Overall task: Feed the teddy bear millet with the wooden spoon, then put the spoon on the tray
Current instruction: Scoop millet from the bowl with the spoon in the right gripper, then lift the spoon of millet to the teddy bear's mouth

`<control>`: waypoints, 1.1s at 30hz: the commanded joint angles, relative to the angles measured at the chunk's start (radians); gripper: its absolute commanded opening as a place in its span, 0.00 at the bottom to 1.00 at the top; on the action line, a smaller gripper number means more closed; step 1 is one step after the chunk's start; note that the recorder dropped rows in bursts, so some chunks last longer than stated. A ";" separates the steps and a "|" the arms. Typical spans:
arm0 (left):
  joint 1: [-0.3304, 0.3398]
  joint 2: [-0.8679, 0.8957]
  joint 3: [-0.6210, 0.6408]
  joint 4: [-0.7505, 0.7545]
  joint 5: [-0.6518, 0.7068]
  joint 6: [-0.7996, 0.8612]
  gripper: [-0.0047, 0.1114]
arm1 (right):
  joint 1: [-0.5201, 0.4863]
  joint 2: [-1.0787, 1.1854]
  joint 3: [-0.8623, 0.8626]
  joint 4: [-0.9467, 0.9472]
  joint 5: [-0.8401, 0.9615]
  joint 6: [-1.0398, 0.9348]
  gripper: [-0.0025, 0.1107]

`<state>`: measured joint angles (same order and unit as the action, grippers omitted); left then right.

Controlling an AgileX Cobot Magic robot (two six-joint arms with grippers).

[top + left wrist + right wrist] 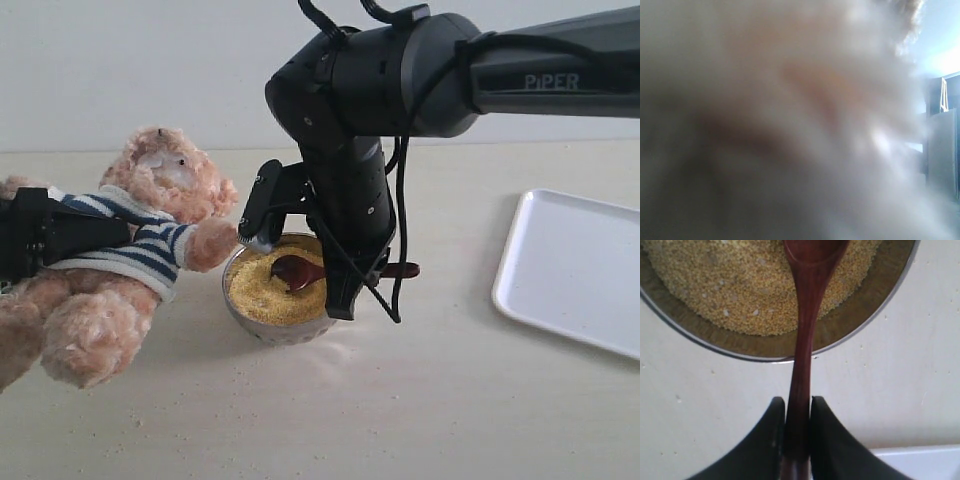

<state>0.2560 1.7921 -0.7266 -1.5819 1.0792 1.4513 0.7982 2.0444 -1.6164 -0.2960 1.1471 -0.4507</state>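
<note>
At mid-table, holding the wooden spoon [296, 270] in the millet [262, 288] with the right gripper [797, 407], both black fingers [771, 440] pinched tight on the slim handle, one on each side. Resting the oval end on the yellow grain toward the right of the heap, with the handle running rightward across the rim of the round metal bowl [250, 322] and its tail poking out beyond the arm. On the left, clamping the teddy bear [150, 200] round its striped torso with the left gripper [60, 235], closed on the plush. Holding it tilted, head toward the far side, legs hanging toward the near left, one paw stretched out to just beside the bowl's left rim; touching or not, cannot tell. From the left wrist, blurred pale fur across most of the view, with a strip of bright background along the right edge. Over on the right, well apart from the bowl and lying flat on the pale table [420, 400]: the white tray [575, 270], cut off by the edge of the view. Around the bowl, a sprinkle of loose grains [677, 398]
</note>
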 commanded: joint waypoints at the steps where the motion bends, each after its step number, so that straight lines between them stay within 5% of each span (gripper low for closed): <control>1: 0.002 -0.003 0.007 -0.006 0.017 0.008 0.08 | 0.001 -0.011 0.000 0.025 0.000 0.006 0.02; 24: 0.002 -0.003 0.007 0.003 0.017 0.008 0.08 | -0.005 -0.078 -0.002 0.185 0.048 -0.058 0.02; 33: 0.002 -0.003 0.007 0.006 0.017 0.008 0.08 | -0.129 -0.093 -0.002 0.379 0.074 -0.132 0.02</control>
<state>0.2560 1.7921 -0.7266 -1.5668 1.0792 1.4513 0.7116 1.9781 -1.6164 0.0000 1.2110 -0.5471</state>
